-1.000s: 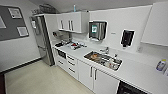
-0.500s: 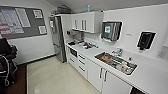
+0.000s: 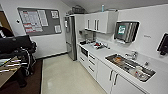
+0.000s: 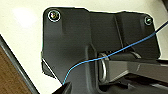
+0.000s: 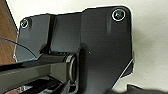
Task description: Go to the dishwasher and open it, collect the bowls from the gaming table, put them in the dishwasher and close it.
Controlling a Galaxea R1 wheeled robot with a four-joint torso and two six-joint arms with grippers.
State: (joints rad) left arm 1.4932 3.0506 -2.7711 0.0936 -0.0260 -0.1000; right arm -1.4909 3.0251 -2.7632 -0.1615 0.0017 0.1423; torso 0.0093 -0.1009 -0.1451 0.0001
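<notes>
Whole head view has shifted against the earlier frames: the camera has turned, the kitchen fixtures have not, and the counter run now sits larger and further right. Left to right: wooden table edge [image 3: 5, 75], dark bulky shape [image 3: 15, 46] that cannot be resolved, notice board [image 3: 39, 20], tall steel fridge [image 3: 70, 37], white wall cabinets [image 3: 100, 22], towel dispenser [image 3: 126, 31], steel sink [image 3: 130, 66]. Just right of the fridge, under the worktop, is a darker-fronted unit [image 3: 84, 52]; judged a likely built-in microwave, not confirmed. It lies ahead, slightly right of centre, its front facing the open pale floor [image 3: 65, 77], well apart from the robot. The cabinet run recedes along the right, so the right arm is judged the nearer one. Left wrist plate [image 4: 75, 45] and right wrist plate [image 5: 100, 47] hang over pale floor. Left gripper and right gripper: wide or narrow, cannot tell.
</notes>
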